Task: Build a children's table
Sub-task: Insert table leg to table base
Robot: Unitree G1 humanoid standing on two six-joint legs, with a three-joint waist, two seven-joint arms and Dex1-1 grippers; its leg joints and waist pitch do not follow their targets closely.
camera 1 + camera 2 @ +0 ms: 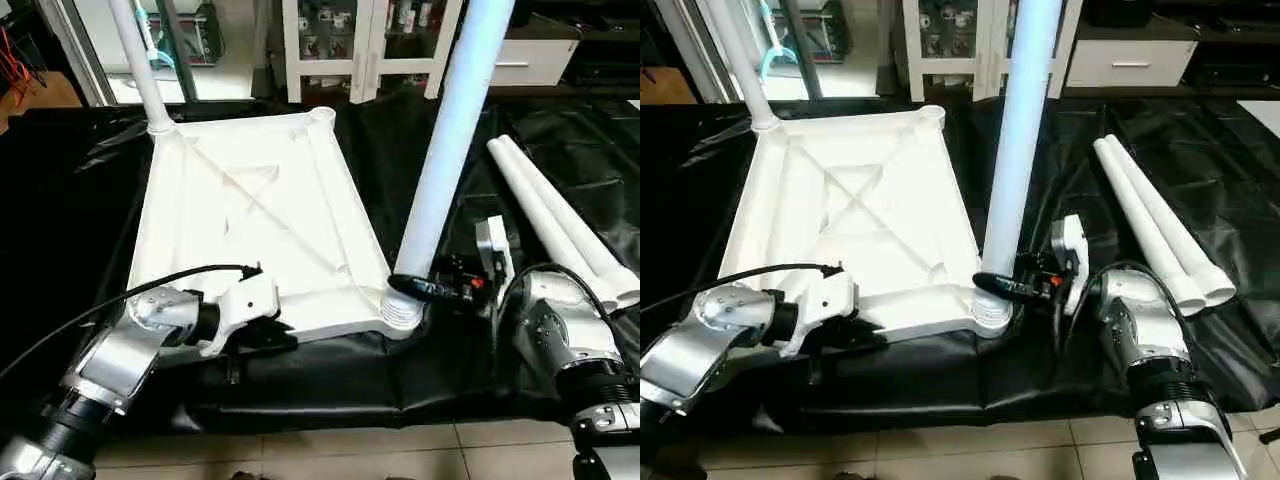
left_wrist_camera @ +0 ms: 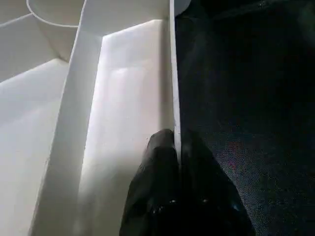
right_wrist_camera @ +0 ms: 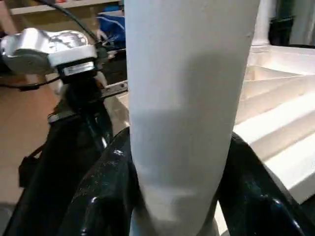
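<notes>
**Second leg going in, two to go**

Tabletop (image 1: 250, 230) lies upside down on the black sheet (image 1: 400, 370), its X-ribbed underside facing up and its long axis running away from the robot. At the far left corner one leg (image 1: 140, 60) already stands in its socket, rising and leaning slightly leftward out of frame. Along the near edge, towards the left, the left gripper (image 2: 177, 147) has its two black fingers pinched nearly closed on the thin rim of the tabletop, apparently steadying it.

Further right, at the near right corner, a second leg (image 1: 450, 130) stands almost upright, its top tipped a little to the right, its ribbed foot at or in the socket; whether it is fully seated I cannot tell. The right gripper (image 1: 425, 288) wraps its fingers around this leg just above the base, about half open on the tube.

Rightmost, two spare legs (image 1: 560, 215) lie side by side on the sheet, touching, long axes slanting from far-left to near-right, wide ends nearest the robot. By my reckoning the job stands near halfway: the far right and near left sockets look empty.
</notes>
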